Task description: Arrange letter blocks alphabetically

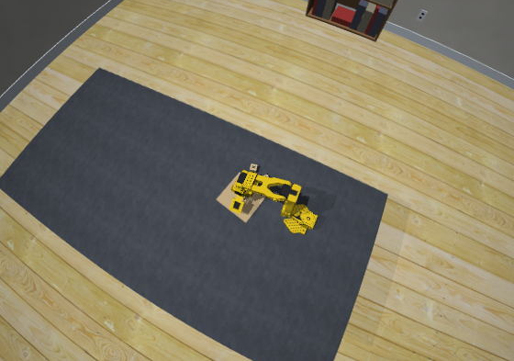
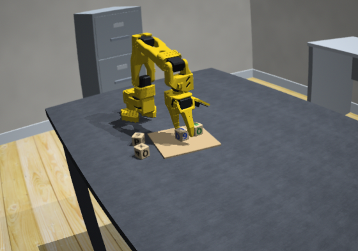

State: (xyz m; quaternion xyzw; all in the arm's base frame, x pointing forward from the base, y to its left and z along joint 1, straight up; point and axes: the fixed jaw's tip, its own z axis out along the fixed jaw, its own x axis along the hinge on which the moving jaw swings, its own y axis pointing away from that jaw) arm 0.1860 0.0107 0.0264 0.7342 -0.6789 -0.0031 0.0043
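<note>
A grey-walled room with a plank floor is seen, a filing cabinet (image 2: 108,46) standing behind a dark table (image 2: 256,161) whose top has a matte, cloth-like grain. On it lies a thin tan mat (image 2: 204,144), flat and rectangular. Two wooden blocks rest on the mat: one with blue marks (image 2: 181,133) and one with green marks (image 2: 198,129), just beside each other. Two more blocks with dark marks, one nearer the arm's base (image 2: 138,138) and one in front of it (image 2: 141,151), are left off the mat, near its edge; which letters face up cannot be read. The yellow arm (image 2: 160,54), blocky and studded, is bent over so that the gripper (image 2: 185,128) points straight down at the blue-marked block. Its fingers are parted around that block and are judged to be letting it go rather than clamping it, presumably so the block is set down flat.
</note>
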